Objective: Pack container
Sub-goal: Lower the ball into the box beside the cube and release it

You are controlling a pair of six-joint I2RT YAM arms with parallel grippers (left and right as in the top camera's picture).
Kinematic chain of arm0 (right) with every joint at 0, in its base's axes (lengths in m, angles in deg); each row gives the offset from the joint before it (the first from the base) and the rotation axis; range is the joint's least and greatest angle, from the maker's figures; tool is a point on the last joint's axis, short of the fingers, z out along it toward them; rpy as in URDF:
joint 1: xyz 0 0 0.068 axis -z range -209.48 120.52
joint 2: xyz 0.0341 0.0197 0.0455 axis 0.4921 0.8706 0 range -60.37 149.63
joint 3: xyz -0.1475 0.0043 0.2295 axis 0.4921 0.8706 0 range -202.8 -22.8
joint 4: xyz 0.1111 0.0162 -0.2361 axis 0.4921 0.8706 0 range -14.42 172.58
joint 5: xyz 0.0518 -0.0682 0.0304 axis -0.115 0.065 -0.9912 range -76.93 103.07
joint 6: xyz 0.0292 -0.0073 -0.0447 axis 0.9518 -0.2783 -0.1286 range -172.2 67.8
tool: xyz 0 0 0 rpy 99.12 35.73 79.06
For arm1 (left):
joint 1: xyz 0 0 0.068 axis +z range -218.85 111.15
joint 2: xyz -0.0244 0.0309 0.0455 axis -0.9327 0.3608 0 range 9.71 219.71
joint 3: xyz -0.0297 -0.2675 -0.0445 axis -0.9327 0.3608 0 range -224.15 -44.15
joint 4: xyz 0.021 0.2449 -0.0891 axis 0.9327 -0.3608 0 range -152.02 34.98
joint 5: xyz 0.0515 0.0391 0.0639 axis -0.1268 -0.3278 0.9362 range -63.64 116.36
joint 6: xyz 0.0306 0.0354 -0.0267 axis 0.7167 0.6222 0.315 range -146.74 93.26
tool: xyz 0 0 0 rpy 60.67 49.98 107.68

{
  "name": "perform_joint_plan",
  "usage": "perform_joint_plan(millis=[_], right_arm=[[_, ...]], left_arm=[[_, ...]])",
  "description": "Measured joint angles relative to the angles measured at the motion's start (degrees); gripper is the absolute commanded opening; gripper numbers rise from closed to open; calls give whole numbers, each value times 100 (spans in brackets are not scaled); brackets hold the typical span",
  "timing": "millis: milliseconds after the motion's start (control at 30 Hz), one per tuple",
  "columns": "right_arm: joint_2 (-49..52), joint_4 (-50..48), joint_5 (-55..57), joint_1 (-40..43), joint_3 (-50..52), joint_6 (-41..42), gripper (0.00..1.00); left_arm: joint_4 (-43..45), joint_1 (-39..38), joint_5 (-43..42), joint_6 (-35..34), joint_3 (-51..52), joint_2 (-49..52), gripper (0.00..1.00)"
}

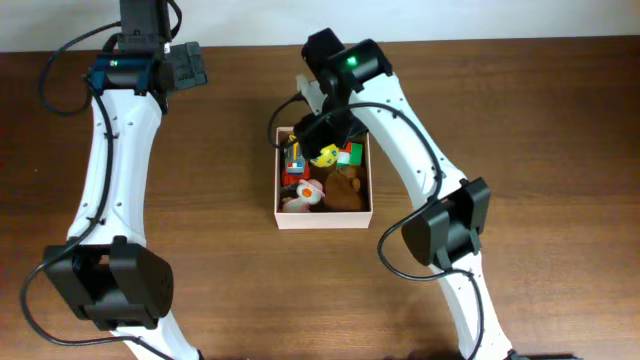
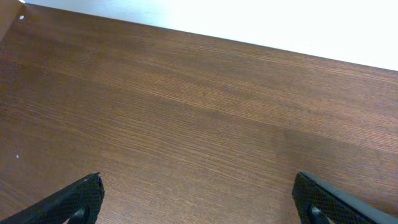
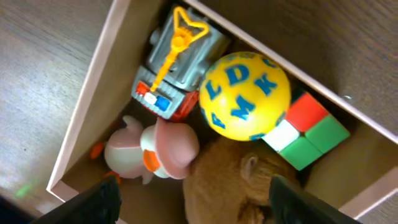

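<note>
Packing looks done — toys (image 1: 340, 188) fill the container (image 1: 325, 220). Right gripper (image 3: 196, 198) above it and left gripper (image 2: 199, 200) both gape, empty.

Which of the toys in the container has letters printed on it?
The yellow ball: blue letters cover it. The duck and brown plush beside it carry none.

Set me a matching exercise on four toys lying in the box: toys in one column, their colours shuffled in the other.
Toys:
1. ball
2. block
3. duck
4. plush toy

Colours:
a. brown
b. white body, pink hat
c. yellow with blue letters
d. red, white and green

Pairs: 1-c, 2-d, 3-b, 4-a
</note>
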Motion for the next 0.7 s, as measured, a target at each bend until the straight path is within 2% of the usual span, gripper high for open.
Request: perform_joint_plan(millis=[100, 200, 333, 400, 467, 700], right_arm=[[0, 0, -2, 107, 0, -4, 66], [0, 0, -2, 219, 0, -35, 40], [0, -2, -2, 306, 0, -55, 27], [0, -4, 0, 315, 0, -57, 25], [0, -26, -2, 315, 0, -68, 17], [0, -463, -2, 315, 87, -61, 17]], left_arm=[[0, 0, 0, 0, 0, 0, 99], [0, 0, -2, 0, 0, 0, 99], [0, 0, -2, 0, 0, 0, 99], [0, 0, -2, 0, 0, 0, 99], [0, 0, 0, 0, 0, 0, 99], [0, 0, 0, 0, 2, 0, 99]])
